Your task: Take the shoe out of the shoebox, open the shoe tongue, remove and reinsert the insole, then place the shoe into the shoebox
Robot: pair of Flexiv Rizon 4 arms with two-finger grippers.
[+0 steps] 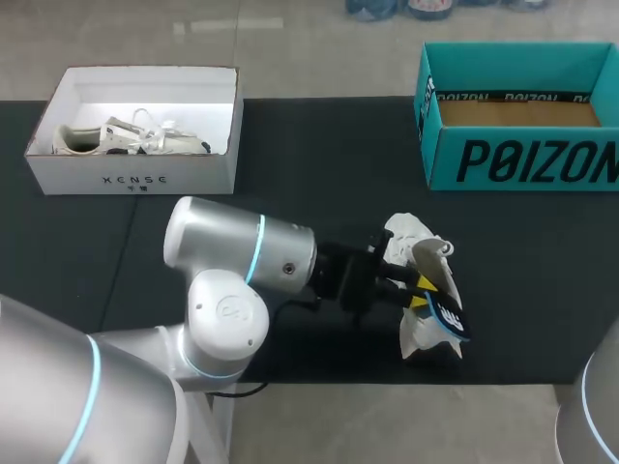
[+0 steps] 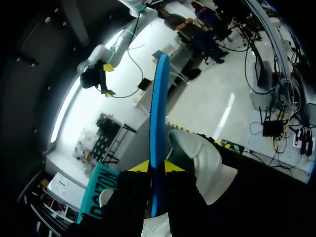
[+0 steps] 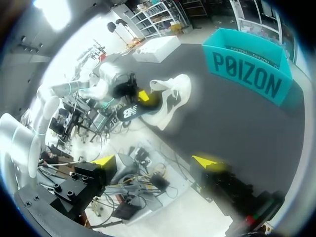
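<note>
My left gripper [image 2: 157,167] pinched the insole [image 2: 159,113] edge-on; it could slip while re-entering the shoe [image 2: 200,160]. My right gripper [image 3: 155,161] gaped empty.

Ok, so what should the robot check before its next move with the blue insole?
1. Grip on the insole: ok. The left gripper is shut on the insole, with a yellow tip on each side.
2. Insole's lower end in or out of the shoe: cannot tell, the fingers hide it.
3. Shoe steadied: not ok. The right gripper is open and well away from the shoe.
4. Teal shoebox ready for the shoe: ok, open and empty.
5. Shoe's opening wide enough: cannot tell.
</note>
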